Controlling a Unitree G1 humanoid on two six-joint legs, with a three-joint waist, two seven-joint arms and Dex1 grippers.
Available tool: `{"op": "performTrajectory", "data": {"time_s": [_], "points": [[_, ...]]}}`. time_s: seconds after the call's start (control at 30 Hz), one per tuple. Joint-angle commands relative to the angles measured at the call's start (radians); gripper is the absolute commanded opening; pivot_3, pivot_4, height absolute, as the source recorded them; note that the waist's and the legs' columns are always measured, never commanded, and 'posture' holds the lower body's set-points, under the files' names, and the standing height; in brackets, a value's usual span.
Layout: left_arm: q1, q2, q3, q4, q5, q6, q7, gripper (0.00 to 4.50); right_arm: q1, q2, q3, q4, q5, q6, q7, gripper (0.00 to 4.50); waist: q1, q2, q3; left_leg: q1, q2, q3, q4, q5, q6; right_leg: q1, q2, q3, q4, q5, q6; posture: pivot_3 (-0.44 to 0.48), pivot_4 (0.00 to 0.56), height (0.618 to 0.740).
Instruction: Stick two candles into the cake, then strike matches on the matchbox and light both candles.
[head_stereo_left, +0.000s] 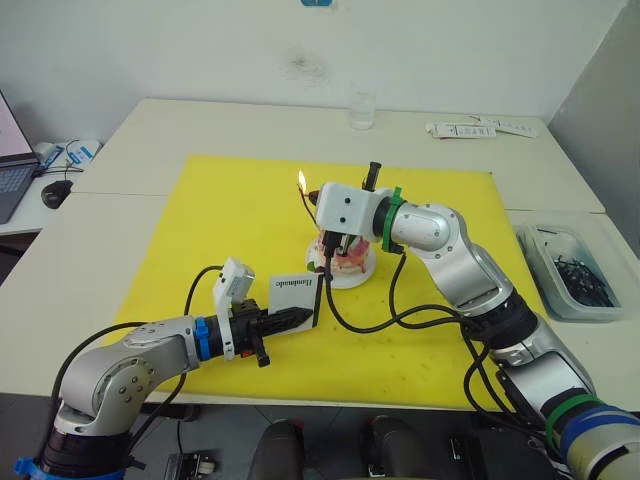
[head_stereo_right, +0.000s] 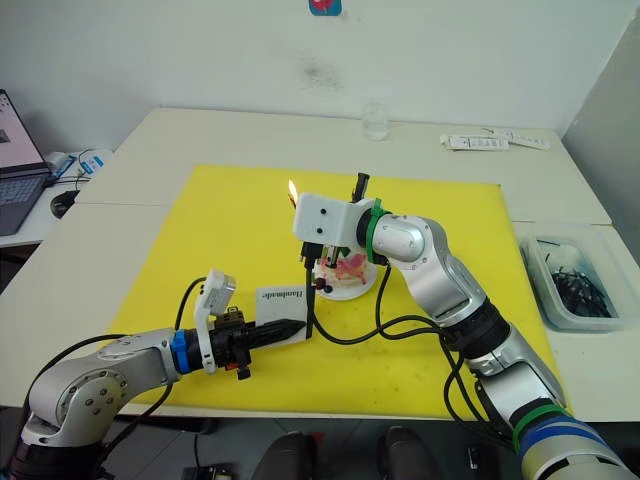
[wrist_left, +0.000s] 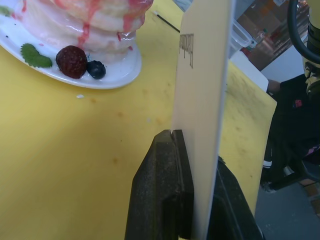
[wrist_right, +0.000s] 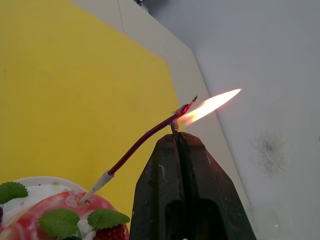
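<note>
While one candle (wrist_right: 145, 139) burns, one cake (wrist_right: 45, 215), one matchbox (head_stereo_left: 294, 286)

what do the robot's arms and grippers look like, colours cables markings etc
Both arms are silver-grey metal with rounded joints and loose black cables. Each wrist carries a white camera block. The left gripper has a blue band behind it, the right gripper a green band. Both have tapered black fingers with a grainy matt surface.

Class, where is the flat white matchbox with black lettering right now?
The flat white matchbox stands on edge, clamped in the left gripper over the yellow mat, just left of the pink cake's white plate.
</note>
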Motion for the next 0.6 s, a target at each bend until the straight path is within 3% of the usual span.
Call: {"op": "performTrajectory", "data": {"time_s": [0.03, 0.6], "points": [[0.002, -0.005, 0.000, -0.019, -0.001, -0.015, -0.009, 0.00, -0.022, 0.003, -0.018, -0.018, -0.012, -0.015, 0.001, 0.03, 0.000, 0.000, 0.000, 0.000, 0.000, 0.000, 0.000, 0.000, 0.000, 0.000, 0.000, 0.000, 0.000, 0.000, 0.000, 0.000, 0.150, 0.740], [-0.024, -0.017, -0.016, 0.008, 0.017, -0.026, -0.010, 0.00, 0.019, -0.023, -0.043, -0.151, 0.022, 0.074, 0.063, 0.03, 0.000, 0.000, 0.000, 0.000, 0.000, 0.000, 0.000, 0.000, 0.000, 0.000, 0.000, 0.000, 0.000, 0.000, 0.000, 0.000, 0.150, 0.740]]}}
